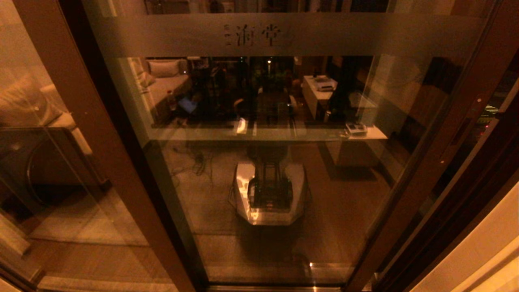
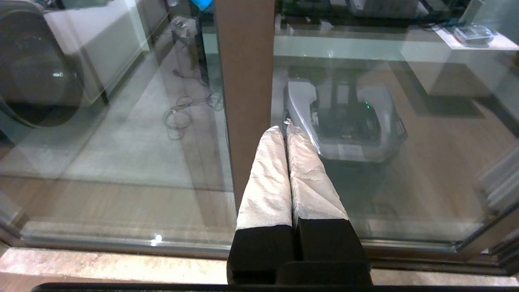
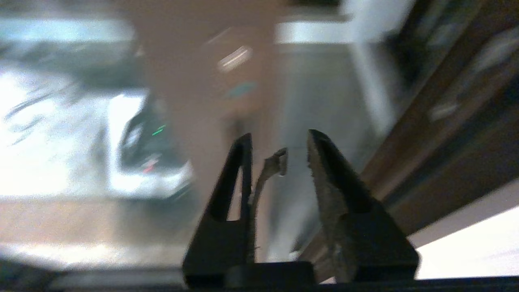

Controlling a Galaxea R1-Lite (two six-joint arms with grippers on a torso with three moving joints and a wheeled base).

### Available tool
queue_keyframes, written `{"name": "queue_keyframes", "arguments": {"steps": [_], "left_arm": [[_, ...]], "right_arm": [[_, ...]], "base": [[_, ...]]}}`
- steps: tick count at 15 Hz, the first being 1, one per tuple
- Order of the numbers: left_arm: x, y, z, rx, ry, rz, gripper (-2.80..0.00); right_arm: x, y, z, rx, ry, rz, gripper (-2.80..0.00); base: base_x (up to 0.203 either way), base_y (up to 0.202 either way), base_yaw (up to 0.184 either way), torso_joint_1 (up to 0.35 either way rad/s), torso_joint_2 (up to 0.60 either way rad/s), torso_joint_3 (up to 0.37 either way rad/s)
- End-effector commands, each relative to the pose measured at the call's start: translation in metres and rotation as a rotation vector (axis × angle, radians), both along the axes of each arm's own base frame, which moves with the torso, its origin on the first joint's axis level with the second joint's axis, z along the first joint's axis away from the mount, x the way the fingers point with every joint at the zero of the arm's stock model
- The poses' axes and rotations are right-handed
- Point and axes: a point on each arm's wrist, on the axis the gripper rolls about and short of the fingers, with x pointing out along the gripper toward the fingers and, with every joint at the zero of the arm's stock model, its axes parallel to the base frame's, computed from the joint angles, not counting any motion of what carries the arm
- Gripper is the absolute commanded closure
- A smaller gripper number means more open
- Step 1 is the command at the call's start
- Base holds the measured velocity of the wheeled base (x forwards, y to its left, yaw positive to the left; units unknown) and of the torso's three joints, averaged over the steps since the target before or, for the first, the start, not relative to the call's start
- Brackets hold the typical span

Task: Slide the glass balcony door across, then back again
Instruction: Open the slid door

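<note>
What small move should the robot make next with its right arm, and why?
Probably bring the open right claw forward to the right stile of the glass balcony door: it holds nothing and has no contact with the frame. The left claw, shut, waits by the other stile.

Room, dim amber light, seen as reflection in and view through glazing.
- Floor [image 1: 348, 202]: wood-toned boards; paler rug [image 2: 134, 142] on the left with a loose coil of cable [image 2: 178, 117] lying on it.
- Sofa [image 1: 164, 87]: pale, with a cushion [image 1: 163, 67], far left.
- Long white tabletop [image 1: 284, 134] across the middle; a small device [image 1: 356, 128] near its right end.
- Dark round-fronted appliance [image 1: 36, 166], near left.
- Pale stone sill [image 2: 101, 265] along the bottom.
</note>
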Motion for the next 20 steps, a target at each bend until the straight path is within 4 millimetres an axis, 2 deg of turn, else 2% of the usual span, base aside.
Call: {"name": "queue_keyframes", "arguments": {"steps": [1, 7, 10, 16, 20], "left_arm": [[0.000, 0.000, 0.000, -0.001, 0.001, 0.000, 0.00], [0.000, 0.000, 0.000, -0.001, 0.001, 0.000, 0.00], [0.000, 0.000, 0.000, -0.001, 0.001, 0.000, 0.00], [0.000, 0.000, 0.000, -0.001, 0.001, 0.000, 0.00], [0.000, 0.000, 0.000, -0.001, 0.001, 0.000, 0.00]], "right_arm": [[0.019, -0.018, -0.005, 0.000, 0.014, -0.050, 0.00], [0.072, -0.043, -0.033, 0.031, 0.071, -0.054, 0.00], [0.091, -0.040, -0.034, 0.026, 0.062, -0.023, 0.00], [0.104, -0.017, -0.030, 0.037, 0.047, 0.040, 0.00], [0.104, -0.014, -0.030, 0.052, 0.047, 0.047, 0.00]], "base": [[0.000, 0.000, 0.000, 0.000, 0.00, 0.000], [0.000, 0.000, 0.000, 0.000, 0.00, 0.000], [0.000, 0.000, 0.000, 0.000, 0.00, 0.000], [0.000, 0.000, 0.000, 0.000, 0.00, 0.000], [0.000, 0.000, 0.000, 0.000, 0.00, 0.000]]}}
